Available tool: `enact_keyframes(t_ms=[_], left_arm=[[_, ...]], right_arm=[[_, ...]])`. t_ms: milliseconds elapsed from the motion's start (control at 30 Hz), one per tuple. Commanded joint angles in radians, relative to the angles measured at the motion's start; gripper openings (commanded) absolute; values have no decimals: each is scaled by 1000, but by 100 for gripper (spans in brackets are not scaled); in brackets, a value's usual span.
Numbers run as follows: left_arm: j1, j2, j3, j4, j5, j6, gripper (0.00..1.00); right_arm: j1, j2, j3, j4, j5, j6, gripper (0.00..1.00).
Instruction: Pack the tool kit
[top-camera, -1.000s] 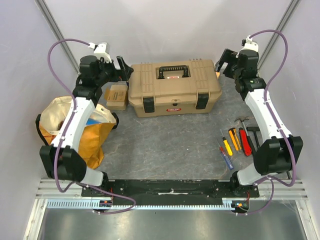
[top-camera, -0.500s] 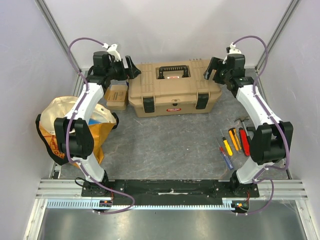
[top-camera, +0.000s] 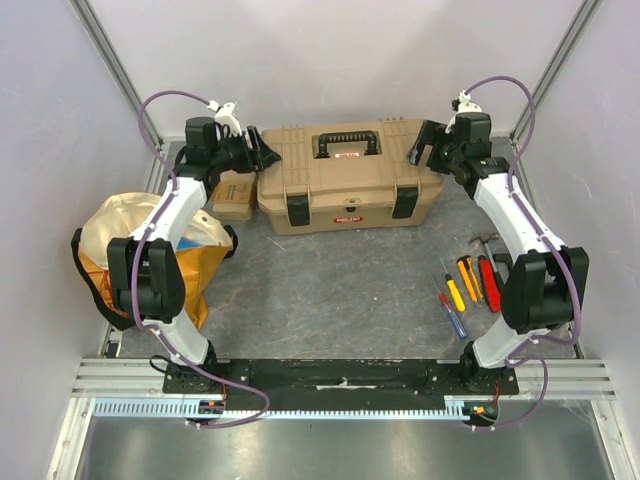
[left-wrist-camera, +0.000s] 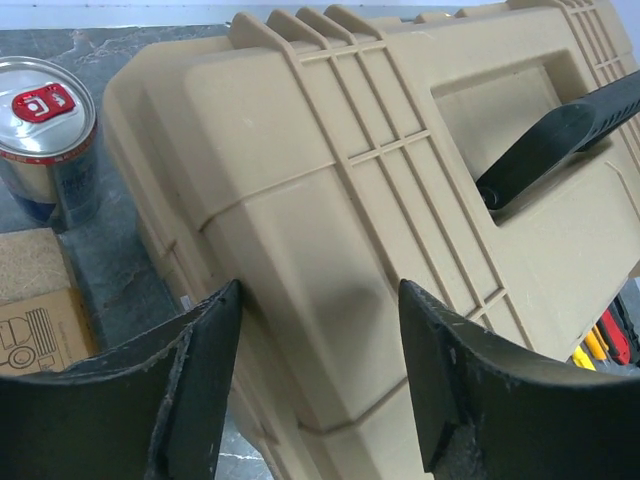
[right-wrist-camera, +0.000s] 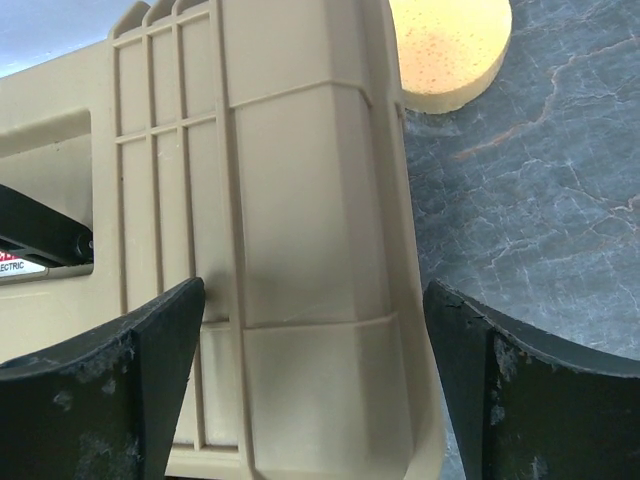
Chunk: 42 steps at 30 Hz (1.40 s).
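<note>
The toolbox (top-camera: 340, 190) sits shut at the far middle of the counter (top-camera: 330, 290), lid down and both front latches (top-camera: 298, 208) closed. It is 1 bulky, stiff shell of tan plastic, probably too wide for any single grip across the body. Its smooth, sloped ends look likely to slip. The black handle (top-camera: 347, 143) on the lid is the sound place to lift it. To open it, the 2 latches want flipping first, then the lid's front edge.

The left jaws stand partly spread at the box's left end, with its fingers (left-wrist-camera: 195, 380) straddling the lid's corner and nothing clamped. The right jaws gape wide over the right end, fingers (right-wrist-camera: 110, 380) either side of the lid's edge, also holding nothing.

The loose tools lie on the counter's right side, well apart from the box. I count 2 screwdrivers (top-camera: 455, 293): 1 yellow, 1 small blue-and-red. They look light and slim and may roll; pinch each across the handle. Beyond them lies what looks like 1 hammer (top-camera: 487, 246), head-heavy, best gripped near the head.

Also present: 1 cardboard box (top-camera: 233, 192) and 1 can (left-wrist-camera: 48, 135) left of the toolbox, 1 cloth bag (top-camera: 150, 250) and 1 yellow sponge (right-wrist-camera: 450, 50).
</note>
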Motion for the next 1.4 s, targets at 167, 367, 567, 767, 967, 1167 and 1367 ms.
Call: enact_keyframes(t_ms=[167,367,567,767,967,1167,1367], left_arm=[[-177,-155,-197,-59,158,-83,62],[-251,-361,-387,22,61,-86,61],[-240,-461,-357,5,-246,0,76],[-203,-325,-42,-106,-319,164,82],[-176,-89,270,-246,-225,236,85],[-174,110,457,-378,6,236,85],[-174,171,441,-348,148,155,83]], right_arm=[[1,-95,-95,-94,50,-8,94],[1,-126,-120,-98,114,8,94],[1,-136,-71,-117,188,47,97],[1,-168,29,-184,266,94,98],[-1,-251,-6,-228,246,105,98],[-2,-325,-89,-279,193,151,97],[-1,-299,-134,-241,19,235,86]])
